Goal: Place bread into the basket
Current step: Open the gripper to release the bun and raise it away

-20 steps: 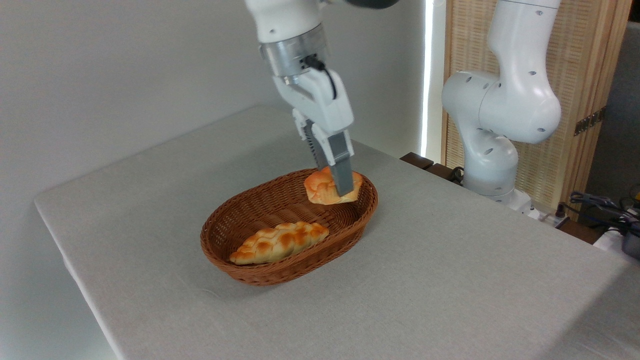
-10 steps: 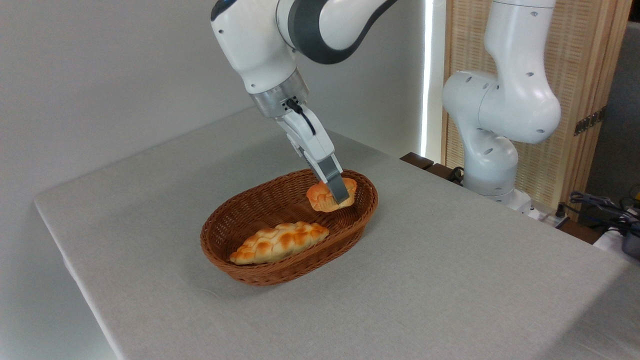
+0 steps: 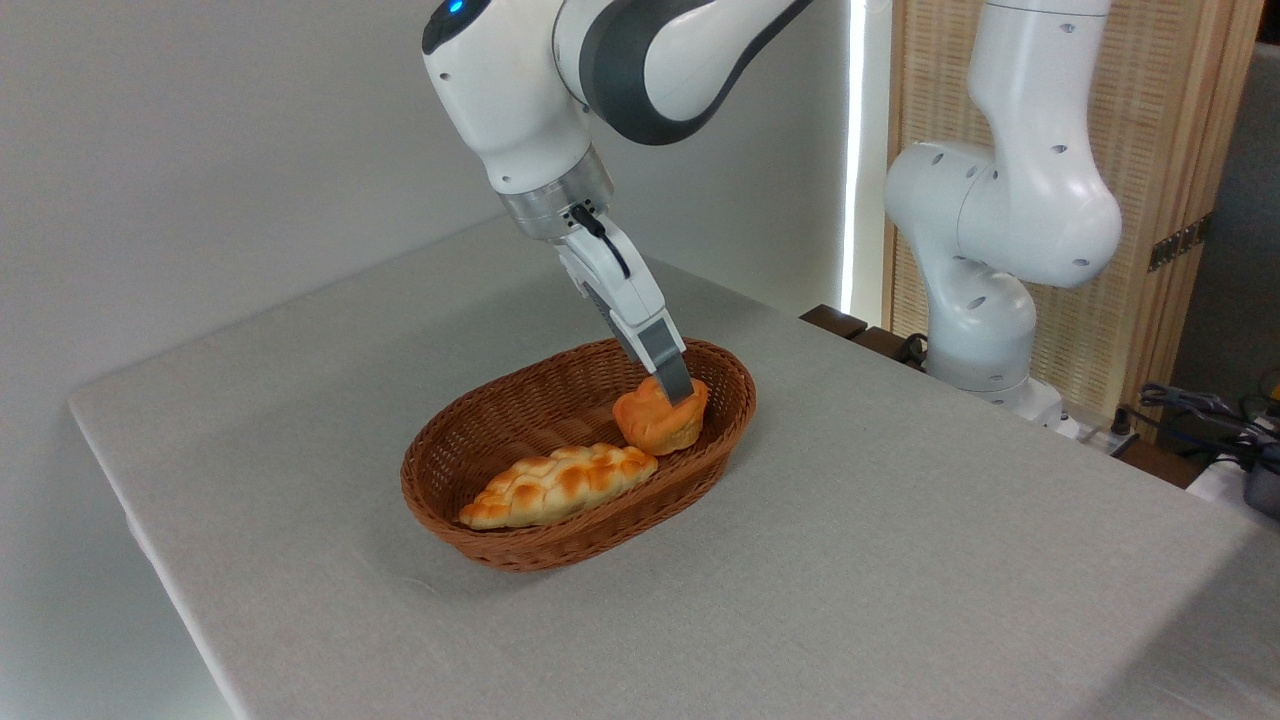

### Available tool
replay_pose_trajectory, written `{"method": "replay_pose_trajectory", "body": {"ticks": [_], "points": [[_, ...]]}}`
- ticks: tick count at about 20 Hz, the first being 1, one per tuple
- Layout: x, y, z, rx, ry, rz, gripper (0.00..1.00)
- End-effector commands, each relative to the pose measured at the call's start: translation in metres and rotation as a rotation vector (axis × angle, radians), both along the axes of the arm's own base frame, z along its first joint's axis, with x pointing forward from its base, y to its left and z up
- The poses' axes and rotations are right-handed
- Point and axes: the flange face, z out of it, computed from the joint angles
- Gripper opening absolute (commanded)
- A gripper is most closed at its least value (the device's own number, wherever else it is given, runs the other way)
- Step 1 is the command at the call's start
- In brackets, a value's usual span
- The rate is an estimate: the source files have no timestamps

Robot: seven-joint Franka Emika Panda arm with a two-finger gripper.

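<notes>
The bread [image 3: 658,424], a small orange-golden bun, stands upright inside the right end of the oval brown wicker basket [image 3: 500,545], resting close to its near wall. My gripper [image 3: 680,391] slants down from the upper left, its tips just at the bun's top edge. Only the near grey finger [image 3: 663,357] shows; the other is hidden behind it. The bun rests on the basket floor, no longer held, so the gripper is open.
A long pale braided loaf [image 3: 560,484] lies in the basket's front left half, close beside the bun. The basket stands mid-table on a grey cloth [image 3: 900,560]. The arm's white base [image 3: 990,250] rises at the table's far right edge.
The gripper came down and tilted over the basket's right end with the bun. The bun then dropped from the fingers and turned upright on the basket floor.
</notes>
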Motion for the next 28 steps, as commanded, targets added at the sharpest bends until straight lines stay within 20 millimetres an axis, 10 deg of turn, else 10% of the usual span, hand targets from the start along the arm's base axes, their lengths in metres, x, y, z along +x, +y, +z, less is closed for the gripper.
{"method": "replay_pose_trajectory", "body": {"ticks": [1, 8, 13, 28], "points": [[0.017, 0.004, 0.043, -0.03, -0.091, 0.014, 1.0], [0.069, 0.088, 0.149, -0.105, -0.314, 0.095, 1.0], [0.096, 0.105, 0.188, -0.099, -0.394, 0.202, 1.0], [0.105, 0.101, 0.184, -0.07, -0.359, 0.311, 1.0]]}}
